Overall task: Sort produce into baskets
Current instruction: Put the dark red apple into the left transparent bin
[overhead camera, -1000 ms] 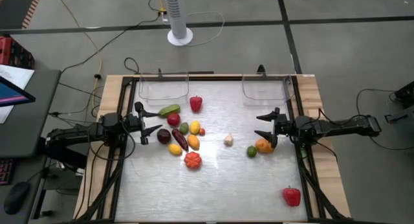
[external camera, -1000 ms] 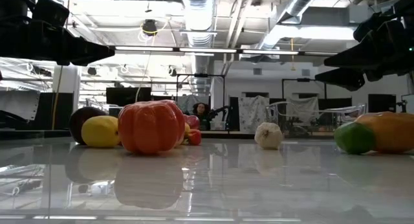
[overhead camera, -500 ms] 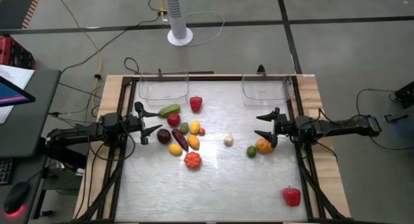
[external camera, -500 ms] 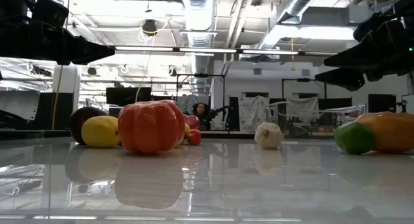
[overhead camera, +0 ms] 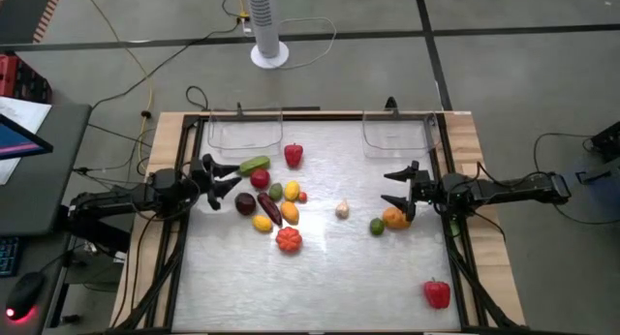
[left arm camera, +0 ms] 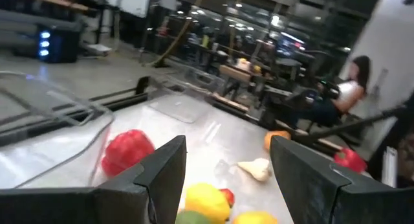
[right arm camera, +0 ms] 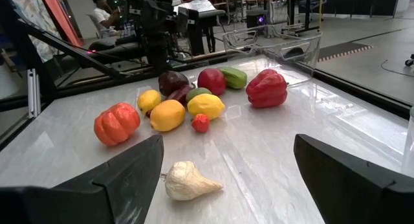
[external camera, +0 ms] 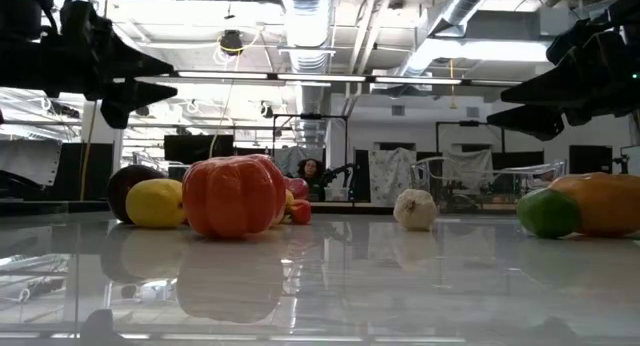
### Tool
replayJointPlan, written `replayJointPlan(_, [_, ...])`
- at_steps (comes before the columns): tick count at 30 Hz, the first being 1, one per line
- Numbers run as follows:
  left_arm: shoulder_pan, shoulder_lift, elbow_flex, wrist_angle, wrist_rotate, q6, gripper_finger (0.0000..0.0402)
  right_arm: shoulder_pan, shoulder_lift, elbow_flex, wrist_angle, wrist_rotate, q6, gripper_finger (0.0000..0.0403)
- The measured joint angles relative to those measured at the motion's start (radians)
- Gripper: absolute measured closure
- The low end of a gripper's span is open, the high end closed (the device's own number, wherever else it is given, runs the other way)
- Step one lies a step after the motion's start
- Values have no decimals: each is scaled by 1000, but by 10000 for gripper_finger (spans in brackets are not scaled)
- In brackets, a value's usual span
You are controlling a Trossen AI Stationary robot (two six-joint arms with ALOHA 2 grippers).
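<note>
Step in hand: we judge the sorting has barely begun; both baskets look empty and all the produce lies on the table point(overhead camera: 329, 277).
Landmark: we place everything from the garlic point(overhead camera: 342, 209), which sits near the table's middle.
Left gripper: the left gripper point(overhead camera: 215, 183) hangs in the air well to the garlic's left, at the edge of the fruit cluster, near the cucumber point(overhead camera: 254, 165). Its fingers are parted with nothing between them, so we read it as released.
Right gripper: the right gripper point(overhead camera: 394, 189) hovers to the garlic's right, just above the orange fruit point(overhead camera: 394, 218). Its fingers are spread wide and hold nothing.
Cluster: left of the garlic lie the eggplant point(overhead camera: 268, 209), the orange tomato point(overhead camera: 288, 239), yellow lemons and a red pepper point(overhead camera: 293, 155), close together and some touching.
Strays: the lime point(overhead camera: 377, 226) sits just right of the garlic, beside the orange fruit; a second red pepper point(overhead camera: 437, 293) lies far off toward the near right corner.
Baskets: the left basket point(overhead camera: 243, 130) and the right basket point(overhead camera: 397, 130) stand at the far edge, well beyond the garlic.
Next move: we think each arm must descend onto one piece. The left needs a clean pick from crowded neighbours; the right has easier, separated targets.
</note>
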Motion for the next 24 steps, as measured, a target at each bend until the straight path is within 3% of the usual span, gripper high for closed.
replayJointPlan(11, [0,0,0,4,39,-51,191,0,0,0,94,2,1,30])
replayJointPlan(17, [-1,25,0,5,254,18,191,0,0,0,193,81,-3,30])
replayJointPlan(24, [-17,150,3,128,373,-19,191,-1,0,4,212,169,-64,30])
